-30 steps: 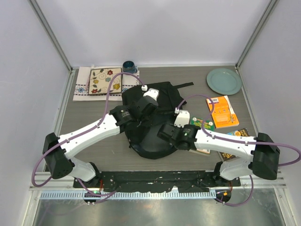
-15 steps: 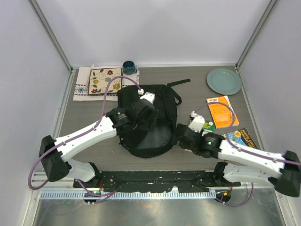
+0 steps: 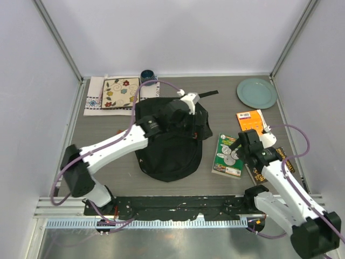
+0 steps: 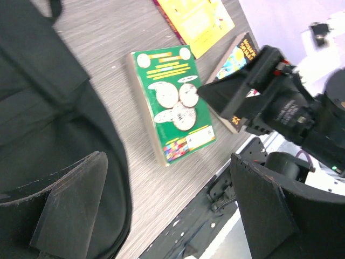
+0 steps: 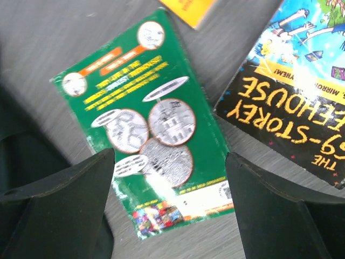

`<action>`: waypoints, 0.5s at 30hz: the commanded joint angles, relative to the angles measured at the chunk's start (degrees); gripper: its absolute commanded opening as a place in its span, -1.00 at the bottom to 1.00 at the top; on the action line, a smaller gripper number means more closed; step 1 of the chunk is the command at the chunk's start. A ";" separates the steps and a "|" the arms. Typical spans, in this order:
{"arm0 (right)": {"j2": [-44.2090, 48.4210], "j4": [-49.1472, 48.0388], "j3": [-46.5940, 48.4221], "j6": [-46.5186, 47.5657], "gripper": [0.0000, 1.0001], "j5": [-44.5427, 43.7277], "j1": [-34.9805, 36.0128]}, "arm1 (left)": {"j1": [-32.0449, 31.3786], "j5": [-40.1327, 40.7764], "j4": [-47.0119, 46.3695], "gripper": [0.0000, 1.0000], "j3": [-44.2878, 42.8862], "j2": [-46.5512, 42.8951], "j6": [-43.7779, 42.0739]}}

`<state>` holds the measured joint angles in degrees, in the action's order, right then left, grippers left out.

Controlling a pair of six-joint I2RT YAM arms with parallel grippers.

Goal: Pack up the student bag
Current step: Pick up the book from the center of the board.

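Observation:
The student bag is a black soft backpack lying flat at the table's middle, and its edge fills the left of the left wrist view. My left gripper hovers over the bag's upper right corner, open and holding nothing. My right gripper hangs open above a green book, which lies flat just right of the bag. Nothing sits between its fingers.
An orange book and a black storey-treehouse book lie right of the green one. A teal plate is at the back right. A patterned placemat and a dark mug sit at the back left.
Both grippers opened and let go of the bag. The right arm pulled back right to above the green book; the left moved toward the bag's upper right. The bag settled flat.

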<state>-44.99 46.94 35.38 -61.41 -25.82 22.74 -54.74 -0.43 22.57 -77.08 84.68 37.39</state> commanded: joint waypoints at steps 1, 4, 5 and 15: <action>-3.35 -8.61 -1.27 11.12 0.78 14.03 -13.65 | -0.01 -10.37 -8.40 0.99 -5.36 10.91 3.13; -3.79 -9.14 -1.80 15.78 0.78 17.73 -21.56 | -0.98 -12.75 -12.36 0.99 -7.73 15.50 5.32; -3.87 -9.23 -2.58 17.36 0.78 18.61 -23.77 | -1.68 -13.28 -13.24 0.99 -8.95 18.73 6.20; -4.93 -14.76 -7.42 18.43 0.78 28.81 -28.89 | -3.18 -14.87 -14.39 0.99 -13.53 33.42 10.34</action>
<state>-49.65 36.99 28.97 -45.10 -2.61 -5.82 -57.80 -13.32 11.79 -87.85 115.24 45.15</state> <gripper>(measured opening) 0.890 0.995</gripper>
